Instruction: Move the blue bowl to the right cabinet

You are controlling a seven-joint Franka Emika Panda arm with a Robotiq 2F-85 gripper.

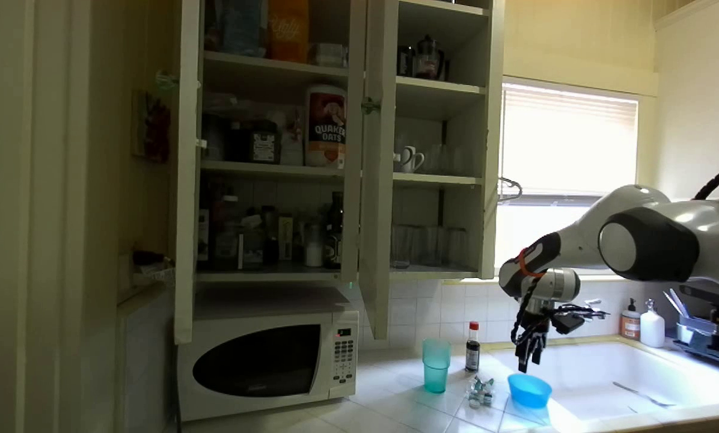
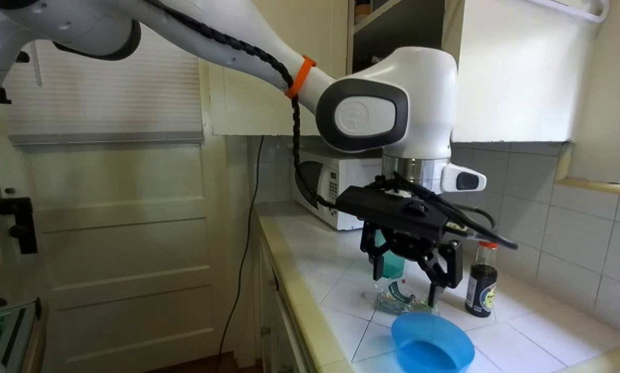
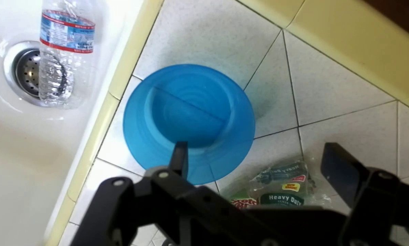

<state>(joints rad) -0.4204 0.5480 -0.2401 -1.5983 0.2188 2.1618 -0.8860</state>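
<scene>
The blue bowl (image 1: 529, 392) is chilling on the surface (image 1: 392, 391) by the sink (image 1: 594, 361). In an exterior view the jaws hang spread wide at the bowl's 12 o'clock, the right cabinet (image 1: 474, 132) at 11, a packet (image 1: 480, 392) at 9.

the white-tiled counter (image 1: 389, 382) carries these things, with yellow edging (image 2: 298, 290) along its side. in an exterior view a white microwave (image 1: 263, 361) stands at the left; right of it an upright teal cup (image 1: 436, 367), then, farther back, a dark bottle with a red cap (image 1: 472, 355). a clear printed packet (image 3: 281, 186) lies nearer, just left of the blue bowl (image 1: 529, 391), which sits open side up beside the sink (image 3: 16, 164).
</scene>
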